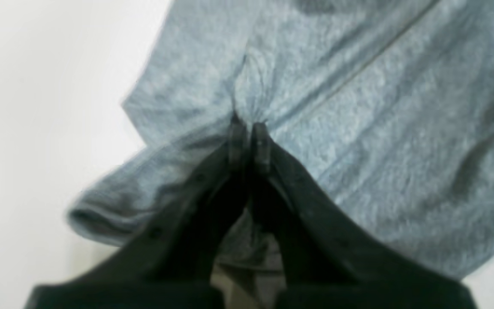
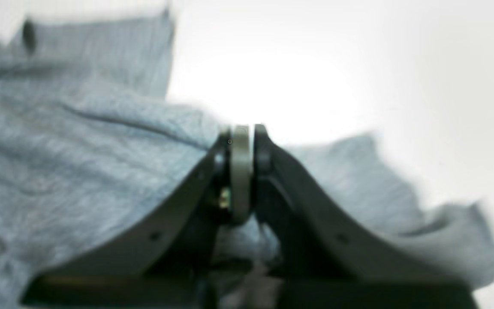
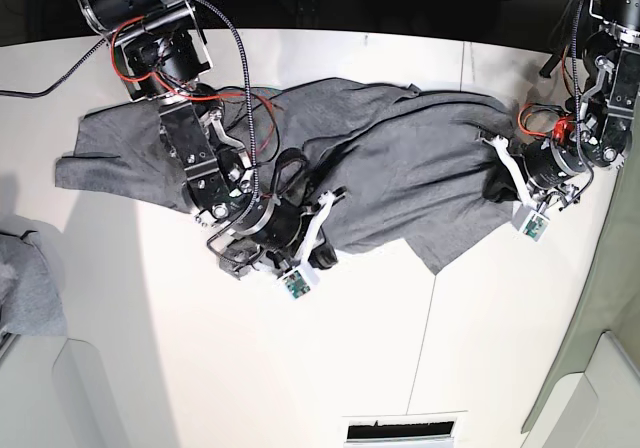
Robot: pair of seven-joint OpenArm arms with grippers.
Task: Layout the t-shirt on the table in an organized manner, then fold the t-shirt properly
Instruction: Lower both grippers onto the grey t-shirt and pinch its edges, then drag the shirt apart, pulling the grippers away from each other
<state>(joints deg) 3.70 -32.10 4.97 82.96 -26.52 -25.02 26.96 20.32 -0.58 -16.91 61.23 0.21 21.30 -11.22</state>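
**Mia:** Where is the big grey knit t-shirt (image 3: 400, 168)?

**Ben:** It lies crumpled across the far half of the wide white table (image 3: 450, 368), stretched between the two arms.

**Mia:** What is the left gripper (image 1: 249, 124) doing?

**Ben:** Its black fingers (image 1: 262, 146) are squeezed together. A little pinch of grey cloth puckers right at their tips.

**Mia:** And the right gripper (image 2: 242, 133)?

**Ben:** Squeezed tight too. The shirt's edge comes up between its fingers (image 2: 262, 150), and cloth drapes down on both sides.

**Mia:** Anything else?

**Ben:** A small grey cloth scrap (image 3: 28, 293) sits at the table's edge, well apart.

Heather-grey t-shirt (image 3: 420, 168) on a white table (image 3: 200, 368); black jaws.
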